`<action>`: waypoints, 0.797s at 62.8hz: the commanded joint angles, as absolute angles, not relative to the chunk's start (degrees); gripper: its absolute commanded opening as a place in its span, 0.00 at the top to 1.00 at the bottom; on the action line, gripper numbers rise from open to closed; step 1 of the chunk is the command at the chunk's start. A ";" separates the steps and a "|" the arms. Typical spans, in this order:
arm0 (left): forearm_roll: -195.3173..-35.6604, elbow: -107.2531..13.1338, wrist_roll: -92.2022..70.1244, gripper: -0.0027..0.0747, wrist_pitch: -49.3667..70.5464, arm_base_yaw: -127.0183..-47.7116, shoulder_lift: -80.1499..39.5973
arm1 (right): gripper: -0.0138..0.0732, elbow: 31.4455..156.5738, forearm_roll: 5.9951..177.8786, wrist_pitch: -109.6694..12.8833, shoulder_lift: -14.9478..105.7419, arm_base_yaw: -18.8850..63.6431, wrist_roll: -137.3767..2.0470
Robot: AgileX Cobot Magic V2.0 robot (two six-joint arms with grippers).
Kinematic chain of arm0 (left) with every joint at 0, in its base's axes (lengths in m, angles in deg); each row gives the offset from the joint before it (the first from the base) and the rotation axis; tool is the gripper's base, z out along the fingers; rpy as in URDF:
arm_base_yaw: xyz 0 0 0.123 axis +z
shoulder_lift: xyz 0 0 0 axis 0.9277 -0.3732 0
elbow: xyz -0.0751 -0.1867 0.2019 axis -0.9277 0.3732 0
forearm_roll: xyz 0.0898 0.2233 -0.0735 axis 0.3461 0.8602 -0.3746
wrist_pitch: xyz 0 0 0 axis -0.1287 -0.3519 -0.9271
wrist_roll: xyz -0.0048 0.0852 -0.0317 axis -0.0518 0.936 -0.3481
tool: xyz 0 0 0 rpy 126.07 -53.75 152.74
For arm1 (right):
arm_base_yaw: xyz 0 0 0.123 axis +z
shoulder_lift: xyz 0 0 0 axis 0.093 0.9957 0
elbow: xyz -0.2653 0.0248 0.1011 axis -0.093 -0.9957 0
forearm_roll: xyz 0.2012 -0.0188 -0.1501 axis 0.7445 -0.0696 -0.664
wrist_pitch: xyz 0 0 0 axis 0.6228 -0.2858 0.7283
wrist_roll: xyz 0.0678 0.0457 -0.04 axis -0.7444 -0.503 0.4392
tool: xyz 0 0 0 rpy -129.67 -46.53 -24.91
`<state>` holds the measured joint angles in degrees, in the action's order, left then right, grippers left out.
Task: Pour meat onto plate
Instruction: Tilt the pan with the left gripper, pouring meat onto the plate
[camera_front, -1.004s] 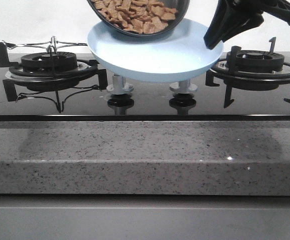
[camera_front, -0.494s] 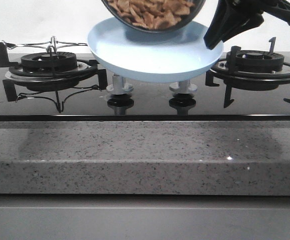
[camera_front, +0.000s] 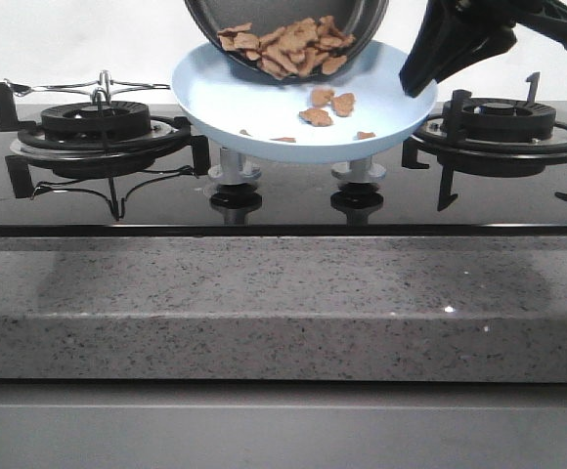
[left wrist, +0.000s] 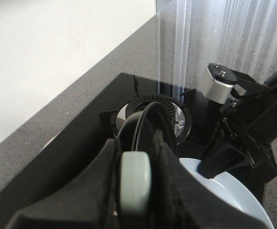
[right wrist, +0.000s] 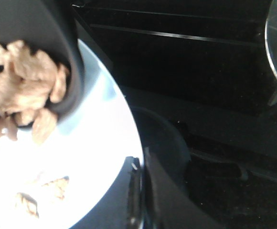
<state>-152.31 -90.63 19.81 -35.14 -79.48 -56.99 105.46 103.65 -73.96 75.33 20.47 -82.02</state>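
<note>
A: Where's the meat (camera_front: 288,44) rn?

B: Mostly in the black pan (camera_front: 283,20), bunched at its low lip. The pan's tipped steeply over the plate (camera_front: 264,107), rim down toward the camera in the front view. A few pcs are already on the plate: 3 or so near the middle-right, 1 small bit nearer the front edge, another to the right of it.

A: And the plate?

B: Pale blue, held up off the stove, between the 2 burners and above the 2 knobs (camera_front: 236,168). It tilts a little toward the camera.

A: Who's holding what?

B: Right gripper (camera_front: 430,73) is at the plate's right rim, clamped on it. In the right wrist view a dark finger (right wrist: 167,200) lies along the plate (right wrist: 105,143) edge, w/ the pan (right wrist: 33,43) wall and meat (right wrist: 19,95) just above the plate surface. The left gripper (left wrist: 136,191) is closed on the pan's handle (left wrist: 134,183), a pale grey-green grip squeezed between both black fingers. The pan (left wrist: 145,126) itself is seen edge-on past the handle, w/ the plate (left wrist: 229,195) below it.

A: Anything else?

B: The left burner (camera_front: 98,127) has a wire rack on it, the right burner (camera_front: 503,122) sits behind the right gripper. The grey speckled countertop (camera_front: 283,303) runs along the front.
</note>
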 commanded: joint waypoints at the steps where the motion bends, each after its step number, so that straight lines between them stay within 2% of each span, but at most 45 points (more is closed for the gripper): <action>1: -156.68 -92.67 21.39 0.99 -32.04 -79.93 -53.10 | 0.91 106.97 105.50 -71.45 72.65 20.26 -81.54; 17: -154.06 -92.67 22.55 0.99 -31.93 -80.69 -50.87 | 0.91 106.97 105.50 -71.45 72.65 20.26 -81.54; 50: -143.65 -92.67 22.55 0.99 -25.81 -87.72 -48.55 | 0.91 106.97 105.50 -71.45 72.65 20.26 -81.54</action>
<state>-141.24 -90.63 22.58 -30.40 -86.92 -51.91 105.46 103.65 -73.96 75.33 20.47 -81.92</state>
